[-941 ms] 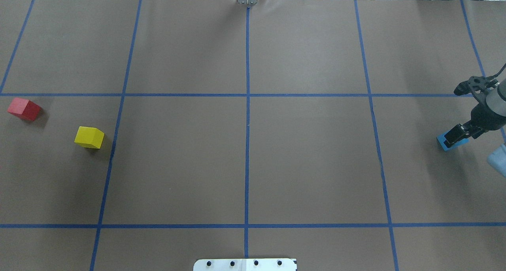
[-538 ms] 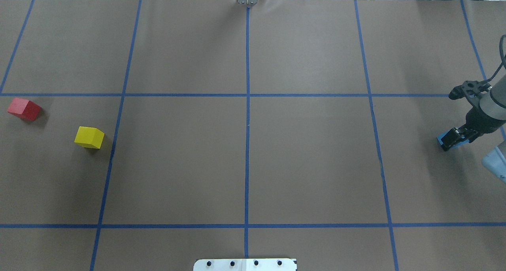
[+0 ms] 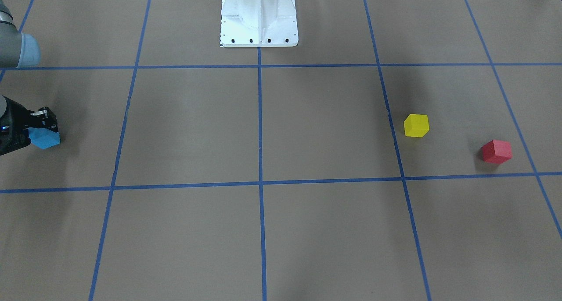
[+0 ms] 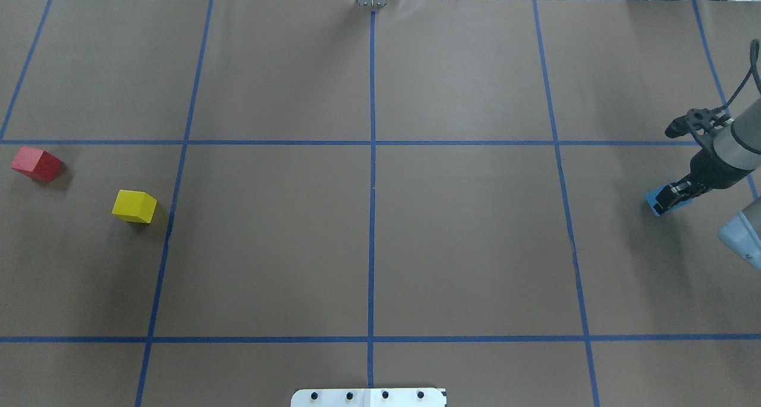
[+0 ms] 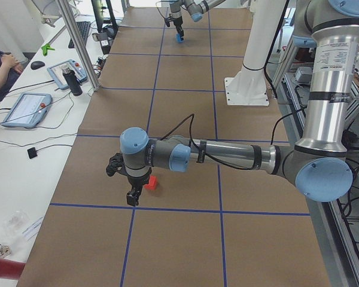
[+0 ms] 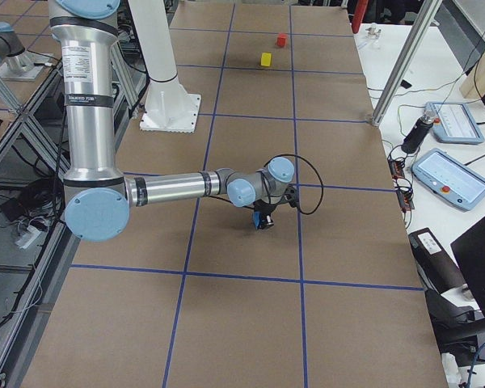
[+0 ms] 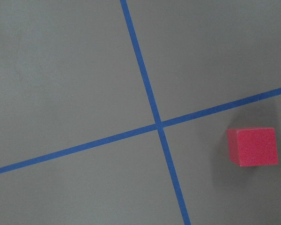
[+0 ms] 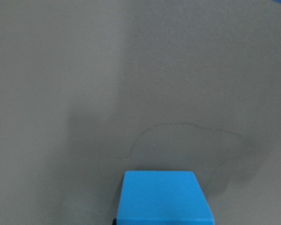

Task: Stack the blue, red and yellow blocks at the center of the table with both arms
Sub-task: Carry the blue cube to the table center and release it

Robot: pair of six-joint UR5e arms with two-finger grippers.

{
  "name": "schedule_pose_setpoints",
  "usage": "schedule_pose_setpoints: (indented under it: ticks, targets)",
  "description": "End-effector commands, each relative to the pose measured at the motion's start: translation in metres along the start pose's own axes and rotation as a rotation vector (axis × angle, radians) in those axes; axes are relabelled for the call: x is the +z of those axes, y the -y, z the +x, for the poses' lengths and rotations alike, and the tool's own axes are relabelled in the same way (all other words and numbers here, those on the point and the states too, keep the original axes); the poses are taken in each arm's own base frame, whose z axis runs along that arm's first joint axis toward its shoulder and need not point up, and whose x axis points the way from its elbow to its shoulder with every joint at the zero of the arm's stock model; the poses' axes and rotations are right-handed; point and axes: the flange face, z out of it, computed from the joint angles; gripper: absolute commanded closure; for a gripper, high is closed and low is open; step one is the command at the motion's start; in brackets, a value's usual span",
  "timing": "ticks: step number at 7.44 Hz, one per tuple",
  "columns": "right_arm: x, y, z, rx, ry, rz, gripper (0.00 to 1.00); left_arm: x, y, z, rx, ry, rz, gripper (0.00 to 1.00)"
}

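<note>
The table (image 4: 464, 240) is being viewed widely from behind and opposite, the red block (image 7: 252, 146) being framed closely from the left wrist.

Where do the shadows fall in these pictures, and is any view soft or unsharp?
Overhead exterior: soft shadows lie right of the red block and yellow block, no glare. Right wrist view: the blue block is cut by the bottom edge, the paper looks soft, with a faint shadow. Left wrist view: sharp tape lines.
</note>
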Motion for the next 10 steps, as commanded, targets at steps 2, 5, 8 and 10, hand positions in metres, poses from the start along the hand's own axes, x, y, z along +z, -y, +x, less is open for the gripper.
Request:
schedule_pose_setpoints:
  ticks: [2, 5, 8, 10]
  targets:
    - [-0.076, 0.098, -0.084, 0.051, 0.069, 0.063, 1.00, -0.006, 0.003, 0.005, 0.009, -0.003, 0.011, 0.00]
    - [-0.102, 0.182, -0.290, 0.177, 0.026, -0.003, 1.00, -0.006, 0.020, 0.030, 0.101, -0.051, 0.075, 0.00]
    - [-0.064, 0.246, -0.473, 0.298, 0.005, -0.058, 1.00, 0.013, 0.016, 0.032, 0.121, -0.059, 0.063, 0.00]
    - [-0.017, 0.240, -0.511, 0.285, 0.002, -0.019, 1.00, 0.008, 0.022, 0.036, 0.127, -0.056, 0.073, 0.00]
